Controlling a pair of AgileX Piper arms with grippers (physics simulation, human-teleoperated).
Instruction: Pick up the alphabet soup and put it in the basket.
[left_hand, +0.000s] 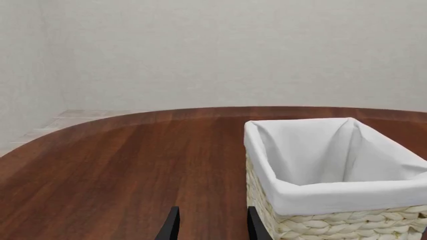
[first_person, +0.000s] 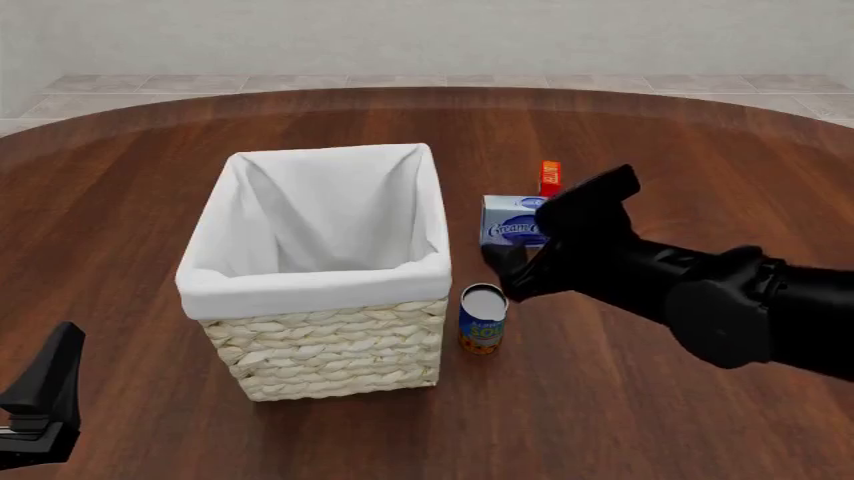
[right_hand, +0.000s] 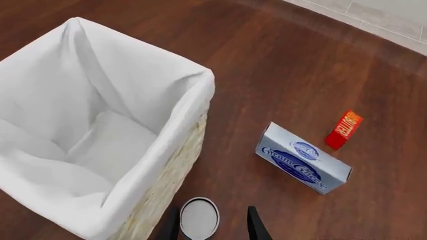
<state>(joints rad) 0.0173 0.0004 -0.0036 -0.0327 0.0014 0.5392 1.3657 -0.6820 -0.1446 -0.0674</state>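
The alphabet soup (first_person: 482, 318) is a small can with a blue label and a silvery top, standing upright just right of the basket (first_person: 314, 282). My right gripper (first_person: 515, 275) hovers just above and behind the can, open and empty. In the right wrist view the can's round top (right_hand: 199, 218) lies between the two fingertips (right_hand: 255, 226), below them, beside the basket (right_hand: 181, 120). My left gripper (first_person: 40, 395) is at the table's near left corner, open and empty. The left wrist view shows its fingers (left_hand: 169, 226) over bare wood, with the basket (left_hand: 333, 196) beside them.
A blue-white cream cheese box (first_person: 514, 221) lies behind the can, also in the right wrist view (right_hand: 303, 164). A small orange-red box (first_person: 549, 178) stands further back, also in the right wrist view (right_hand: 344, 129). The basket holds only its white lining.
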